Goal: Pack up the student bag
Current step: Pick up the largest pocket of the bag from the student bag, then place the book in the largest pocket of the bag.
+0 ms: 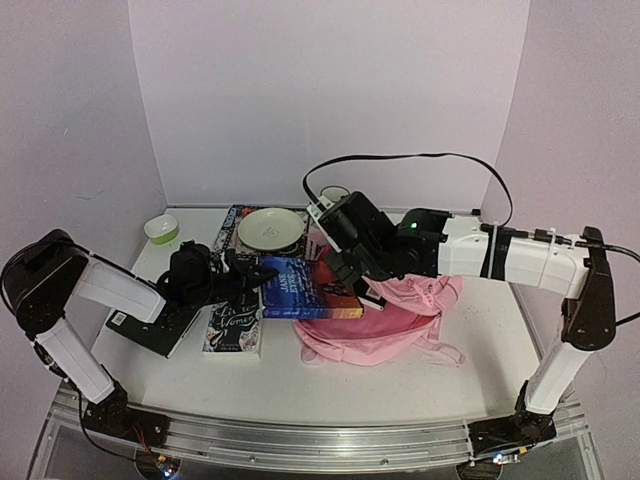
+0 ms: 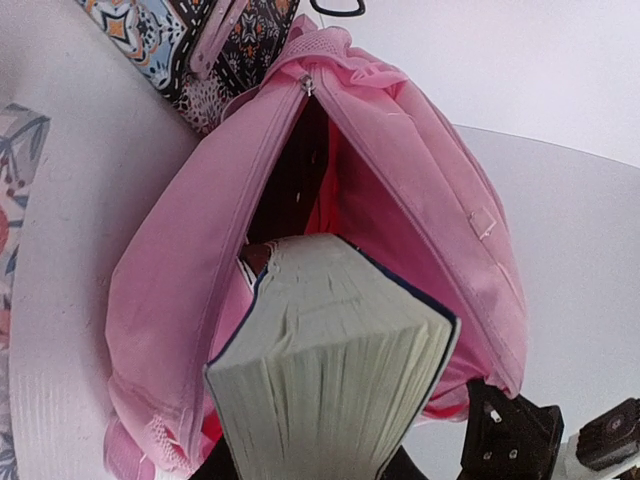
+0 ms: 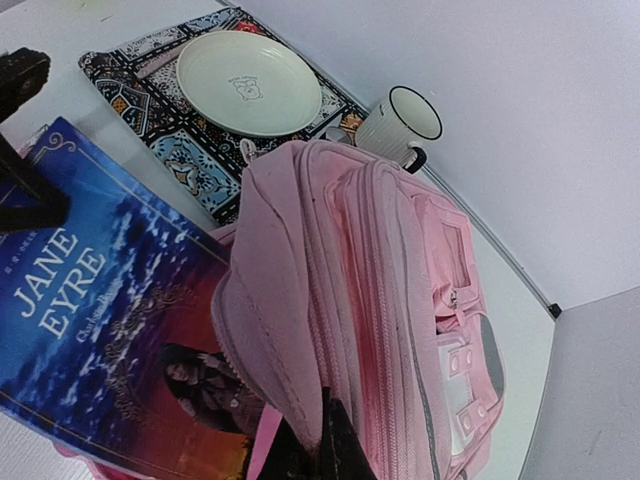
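On the white table, left claw grips the "JANE EYRE" book, right claw pinches the student bag.

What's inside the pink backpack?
The far end of the Jane Eyre book sits in the open mouth of the backpack. Past it something dark shows against the pink lining; anything deeper is covered.

left gripper: its fingers are hidden behind the page block of the Jane Eyre book in its own wrist view.
right gripper: only dark tips show, closed on pink fabric; the bottom edge cuts off the rest.
student bag: the inside is pink and its contents cannot be told.
book's far end: visible at the bag's opening.
mug: mostly behind the right arm in the top view.
dark flat thing: largely under the left arm, unidentifiable.
plate: its print is too small to read.
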`<state>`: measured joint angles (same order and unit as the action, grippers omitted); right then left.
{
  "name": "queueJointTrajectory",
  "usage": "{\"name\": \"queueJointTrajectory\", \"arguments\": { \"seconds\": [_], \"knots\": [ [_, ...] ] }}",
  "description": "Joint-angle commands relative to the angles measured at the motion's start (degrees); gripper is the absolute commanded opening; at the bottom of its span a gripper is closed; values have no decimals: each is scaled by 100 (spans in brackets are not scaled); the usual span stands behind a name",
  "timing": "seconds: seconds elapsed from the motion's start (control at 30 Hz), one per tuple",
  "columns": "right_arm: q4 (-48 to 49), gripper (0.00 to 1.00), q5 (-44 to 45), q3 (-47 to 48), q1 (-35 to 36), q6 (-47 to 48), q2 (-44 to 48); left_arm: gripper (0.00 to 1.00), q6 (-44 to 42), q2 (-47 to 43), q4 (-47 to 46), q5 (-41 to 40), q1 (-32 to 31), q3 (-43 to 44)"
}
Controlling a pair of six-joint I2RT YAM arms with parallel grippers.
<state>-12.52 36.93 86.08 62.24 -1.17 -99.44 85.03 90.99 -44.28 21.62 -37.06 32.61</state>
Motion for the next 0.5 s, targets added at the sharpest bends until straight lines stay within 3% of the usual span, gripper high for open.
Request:
{"name": "queueJointTrajectory", "arguments": {
  "seconds": [0.0, 0.23, 0.47],
  "knots": [
    [452, 0, 291, 388, 245, -178, 179, 0, 136, 170, -1632, -413, -156, 787],
    [30, 0, 529, 668, 555, -621, 68, 0, 161, 882, -1789, -613, -389, 1308],
    [-778, 0, 916, 1403, 923, -1008, -324, 0, 46, 960, -1909, -1025, -601, 1254]
  ]
}}
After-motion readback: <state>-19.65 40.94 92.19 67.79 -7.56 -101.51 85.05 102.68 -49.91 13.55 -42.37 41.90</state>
